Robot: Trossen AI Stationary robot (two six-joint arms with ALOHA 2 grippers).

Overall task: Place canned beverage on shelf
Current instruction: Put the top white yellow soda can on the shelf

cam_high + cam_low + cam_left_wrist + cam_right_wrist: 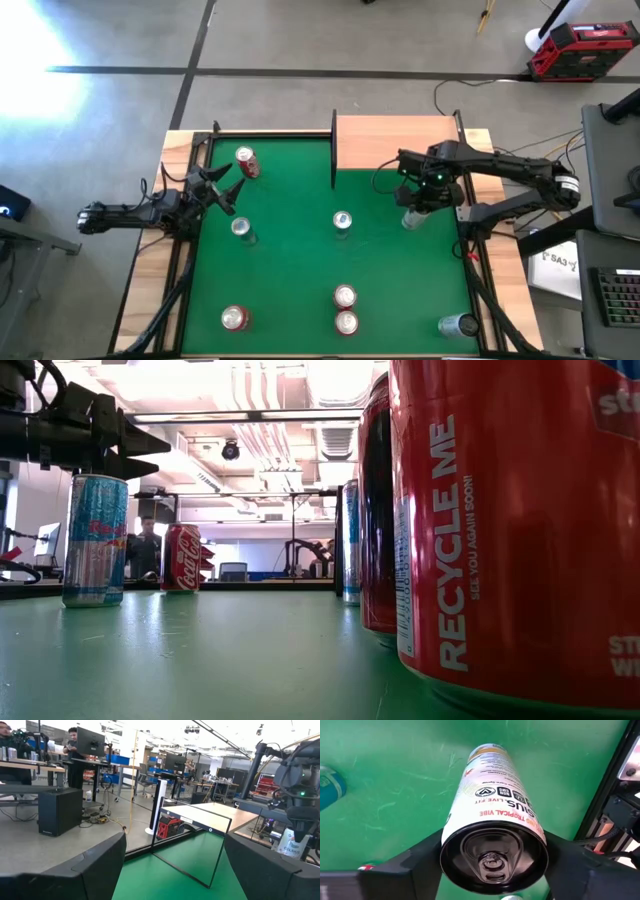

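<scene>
White slim can (492, 815) stands upright on the green felt (290, 270) near the table's right edge, just in front of the light-wood shelf (395, 140) at the far right corner; right gripper (418, 212) is over it, fingers (410, 865) closed against both sides near the top. Left gripper (222, 188) hangs at the left edge near the far-left corner, fingers (85, 867) parted, holding nothing, red cola can (247, 162) just beyond. Other cans: mid-table (342, 222), near left gripper (241, 229), along front edge (345, 296).

Place: open-plan robotics lab or workshop
Signs: exposed ceiling ducts (290, 400), monitor desks (30, 767), red toolbox (583, 48), concrete floor (300, 40)
</scene>
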